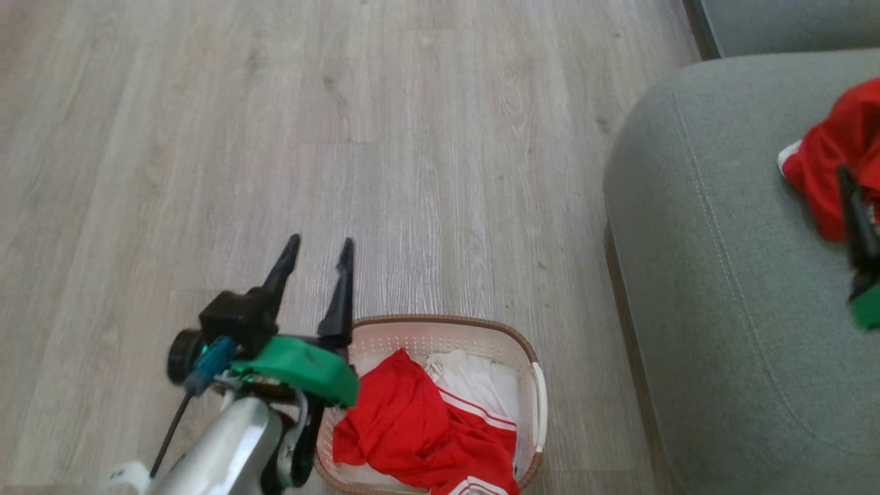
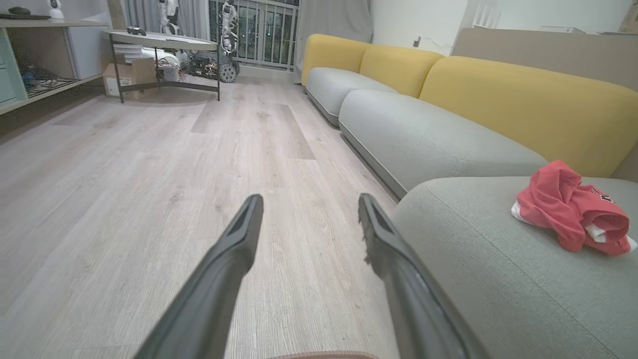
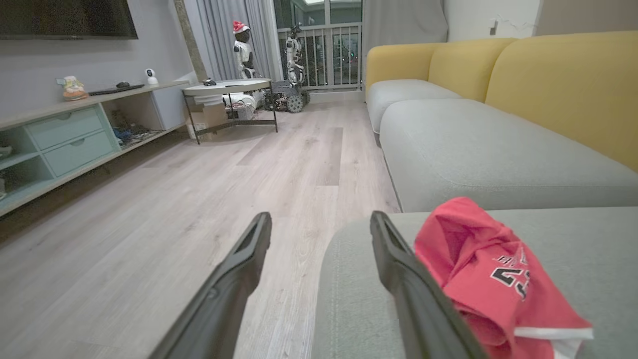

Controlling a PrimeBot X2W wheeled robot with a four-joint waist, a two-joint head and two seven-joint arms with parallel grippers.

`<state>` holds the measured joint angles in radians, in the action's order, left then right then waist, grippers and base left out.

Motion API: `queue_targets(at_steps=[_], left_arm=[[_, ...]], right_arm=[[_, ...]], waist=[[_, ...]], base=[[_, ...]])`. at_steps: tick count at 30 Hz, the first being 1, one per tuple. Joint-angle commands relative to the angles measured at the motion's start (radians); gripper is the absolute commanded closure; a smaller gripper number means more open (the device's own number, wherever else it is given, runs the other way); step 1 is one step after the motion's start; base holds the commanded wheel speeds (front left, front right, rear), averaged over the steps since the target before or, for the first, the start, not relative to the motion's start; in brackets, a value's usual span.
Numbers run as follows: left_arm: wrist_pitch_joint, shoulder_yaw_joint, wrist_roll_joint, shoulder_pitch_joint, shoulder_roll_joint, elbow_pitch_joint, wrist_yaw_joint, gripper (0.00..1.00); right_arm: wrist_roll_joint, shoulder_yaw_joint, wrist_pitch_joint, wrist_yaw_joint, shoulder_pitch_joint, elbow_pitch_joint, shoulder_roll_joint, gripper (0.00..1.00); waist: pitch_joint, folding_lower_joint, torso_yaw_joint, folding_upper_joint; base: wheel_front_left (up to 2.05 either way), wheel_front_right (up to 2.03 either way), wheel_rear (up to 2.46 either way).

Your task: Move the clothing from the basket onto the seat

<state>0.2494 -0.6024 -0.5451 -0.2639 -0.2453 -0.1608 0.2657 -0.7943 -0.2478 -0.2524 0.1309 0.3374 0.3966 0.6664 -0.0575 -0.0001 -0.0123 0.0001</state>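
Light, limp, slippery clothing in the basket suits a pinch at its twelve-o'clock bunched peak; left fingers and right fingers gape wide, empty.

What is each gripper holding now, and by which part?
Nothing. Left gripper open, empty, by the basket; right gripper open, empty, beside the red garment on the seat.

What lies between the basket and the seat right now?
Nothing lies there. In the head view, a narrow strip of bare wooden floor separates the basket from the seat, and the two do not touch.
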Motion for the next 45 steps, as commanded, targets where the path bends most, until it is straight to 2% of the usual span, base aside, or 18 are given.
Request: queue_targets(at_steps=[1,9,13,18,22,29,45], left_arm=[[0.012,0.052,0.013,-0.028,-0.021,0.041,0.003,0.00],[0.012,0.160,0.085,0.071,0.009,0.080,-0.050,0.00],[0.012,0.213,0.129,0.117,0.042,0.093,-0.089,0.00],[0.012,0.278,0.187,0.173,0.082,0.095,-0.124,0.00],[0.012,0.311,0.218,0.195,0.110,0.082,-0.158,0.00],[0.012,0.354,0.265,0.203,0.147,0.068,-0.199,0.00],[0.012,0.398,0.324,0.185,0.188,0.061,-0.240,0.00]], right_arm=[[0.020,0.018,-0.009,0.000,-0.026,-0.040,0.013,0.00],[0.185,0.215,-0.009,0.000,-0.244,-0.226,-0.182,0.00],[0.249,0.248,-0.009,0.000,-0.326,-0.294,-0.270,0.00],[0.315,0.265,-0.009,0.000,-0.380,-0.326,-0.334,0.00],[0.338,0.268,-0.009,0.000,-0.388,-0.346,-0.358,0.00],[0.358,0.258,-0.009,0.000,-0.387,-0.365,-0.364,0.00],[0.343,0.259,-0.009,0.000,-0.355,-0.372,-0.349,0.00]], waist=[[0.007,0.0001,-0.007,-0.0001],[0.027,0.0001,-0.025,-0.0001],[0.038,0.0001,-0.030,-0.0001],[0.045,0.0001,-0.027,-0.0001],[0.044,0.0001,-0.022,-0.0001],[0.039,0.0001,-0.019,-0.0001],[-0.007,0.0001,-0.005,-0.0001]], base=[[0.00,0.00,0.00],[0.00,0.00,0.00],[0.00,0.00,0.00],[0.00,0.00,0.00],[0.00,0.00,0.00],[0.00,0.00,0.00],[0.00,0.00,0.00]])
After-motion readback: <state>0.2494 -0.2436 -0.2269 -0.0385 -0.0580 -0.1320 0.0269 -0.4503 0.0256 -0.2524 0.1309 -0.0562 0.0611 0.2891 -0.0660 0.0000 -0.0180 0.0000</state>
